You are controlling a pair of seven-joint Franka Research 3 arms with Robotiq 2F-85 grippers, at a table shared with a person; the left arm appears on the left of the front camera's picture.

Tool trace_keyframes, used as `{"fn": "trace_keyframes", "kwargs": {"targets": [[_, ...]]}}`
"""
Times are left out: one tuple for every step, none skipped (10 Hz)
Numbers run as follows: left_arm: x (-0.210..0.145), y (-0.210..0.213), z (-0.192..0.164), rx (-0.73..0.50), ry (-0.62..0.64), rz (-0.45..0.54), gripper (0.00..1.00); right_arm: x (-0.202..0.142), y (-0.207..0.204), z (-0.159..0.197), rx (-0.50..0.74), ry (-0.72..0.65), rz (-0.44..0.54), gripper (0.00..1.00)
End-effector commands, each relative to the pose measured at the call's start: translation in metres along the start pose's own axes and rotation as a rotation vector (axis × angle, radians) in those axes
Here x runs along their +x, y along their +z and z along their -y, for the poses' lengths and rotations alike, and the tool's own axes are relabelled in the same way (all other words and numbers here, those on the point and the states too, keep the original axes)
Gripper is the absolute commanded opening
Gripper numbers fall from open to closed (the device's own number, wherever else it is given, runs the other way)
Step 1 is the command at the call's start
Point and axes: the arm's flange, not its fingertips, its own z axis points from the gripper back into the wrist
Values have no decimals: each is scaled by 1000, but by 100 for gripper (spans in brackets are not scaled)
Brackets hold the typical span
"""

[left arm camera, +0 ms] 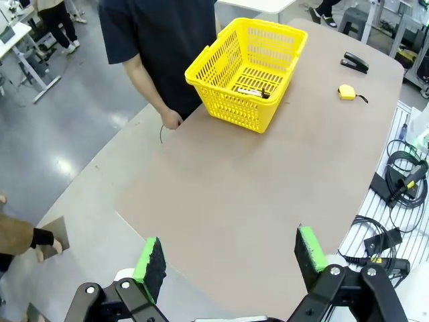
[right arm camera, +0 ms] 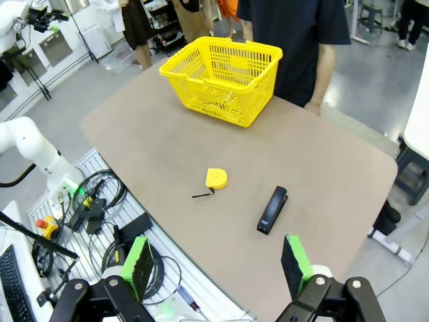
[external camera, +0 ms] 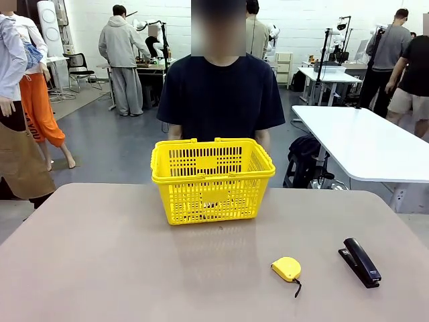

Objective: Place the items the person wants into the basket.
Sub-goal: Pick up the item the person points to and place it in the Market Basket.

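Note:
The yellow lattice basket [external camera: 201, 178] stands at the table's far middle, right in front of the person [external camera: 221, 97] in a black T-shirt. Seen from the left wrist, the basket [left arm camera: 224, 95] holds a white marker with a black cap [left arm camera: 253, 92] lying on its floor; other items inside are too small to tell. The person's hand [left arm camera: 171, 119] hangs at the table edge beside it. My left gripper [left arm camera: 230, 258] is open and empty, high over the near table. My right gripper [right arm camera: 216, 265] is also open and empty, above the table's edge, far from the basket [right arm camera: 214, 100].
A yellow tape measure [external camera: 287, 268] and a black stapler [external camera: 360, 261] lie on the near right of the table. Cables and gear [right arm camera: 100, 208] sit off the table's side. Other people and a white table [external camera: 362, 144] are in the room behind.

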Motion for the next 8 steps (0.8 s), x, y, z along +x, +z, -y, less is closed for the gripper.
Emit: {"fn": "trace_keyframes", "kwargs": {"targets": [[-1, 5, 1, 15, 6, -2, 100, 0, -1, 0, 8, 6, 3, 100], [-1, 5, 1, 15, 6, -2, 100, 0, -1, 0, 8, 6, 3, 100], [-1, 5, 1, 15, 6, -2, 100, 0, -1, 0, 8, 6, 3, 100], [-1, 5, 1, 15, 6, -2, 100, 0, -1, 0, 8, 6, 3, 100], [-1, 5, 1, 15, 6, -2, 100, 0, -1, 0, 8, 6, 3, 100], [-1, 5, 1, 15, 6, -2, 100, 0, -1, 0, 8, 6, 3, 100], [-1, 5, 1, 15, 6, -2, 100, 0, -1, 0, 8, 6, 3, 100], [-1, 5, 1, 15, 6, -2, 100, 0, -1, 0, 8, 6, 3, 100]]}}
